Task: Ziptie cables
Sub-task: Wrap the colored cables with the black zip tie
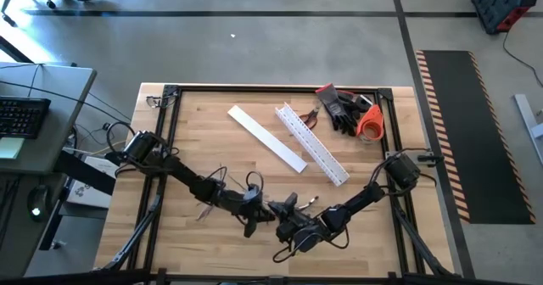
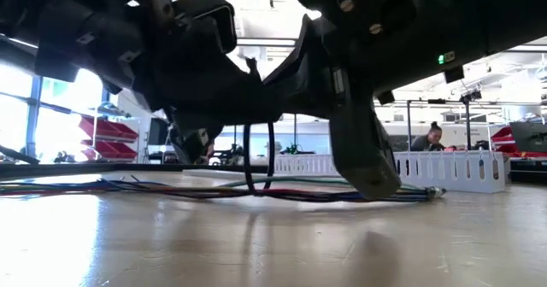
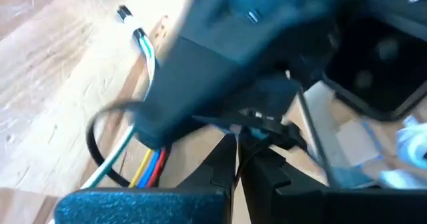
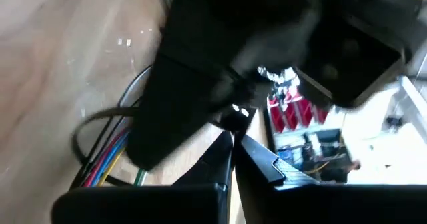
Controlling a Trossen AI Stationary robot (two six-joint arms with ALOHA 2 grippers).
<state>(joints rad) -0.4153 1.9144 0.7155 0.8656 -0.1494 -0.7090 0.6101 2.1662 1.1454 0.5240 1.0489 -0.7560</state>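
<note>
The cables [image 2: 128,189], a bundle of thin coloured and pale wires, lie flat on the wooden table near its front edge; they also show in the left wrist view [image 3: 143,171] and the right wrist view [image 4: 107,161]. A thin black ziptie loop [image 2: 247,163] circles the bundle and rises toward the grippers. My left gripper [image 3: 235,167] and my right gripper [image 4: 232,154] meet tip to tip just above the cables [image 1: 271,213]. Both are shut. My left gripper pinches a thin black strip of the ziptie [image 3: 237,149] between its two shut fingers, coming in nearly level from the table's left. The strip runs up out of the fingers toward the right gripper, and the loop [image 3: 93,141] hangs round the cables below. My right gripper is shut beside the same spot, but the left gripper stands in front of it; I cannot tell whether it touches the ziptie.
A long white slotted channel and a plain white strip lie slantwise at mid-table. Dark gloves [image 1: 339,107] and an orange thing [image 1: 371,124] sit at the back right corner. A black frame [image 1: 170,94] runs round the table's edge.
</note>
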